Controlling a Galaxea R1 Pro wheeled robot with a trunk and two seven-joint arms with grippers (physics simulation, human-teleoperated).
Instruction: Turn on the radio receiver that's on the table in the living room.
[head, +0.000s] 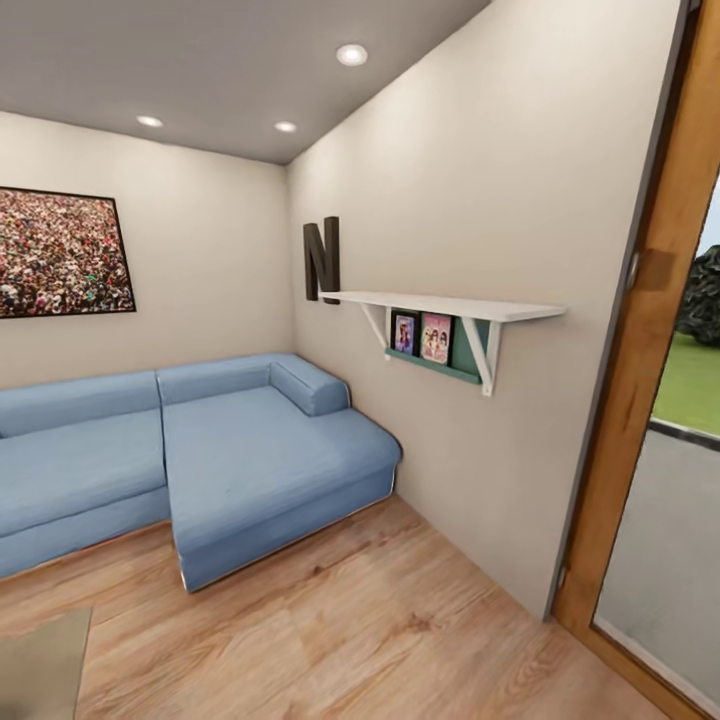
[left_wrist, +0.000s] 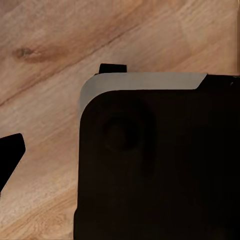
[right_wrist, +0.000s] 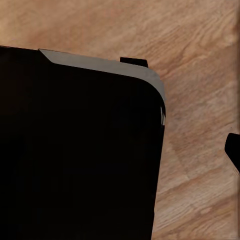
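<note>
The living room's blue sofa (head: 200, 450) is sitting in the corner, a worktop (head: 40, 665) edge showing before it; neither hand's state can be told.

Blue sofa (head: 230, 450), light wood floor (head: 380, 620)

Base body, left wrist view (left_wrist: 160, 170): matte black panel, rounded corner, faint circular recess.
Edge trim (left_wrist: 145, 81): light grey band along the panel rim.
Base body, right wrist view (right_wrist: 75, 150): same black panel, grey-trimmed rounded corner.
Finger tip (left_wrist: 10, 150): black, pointed.
</note>
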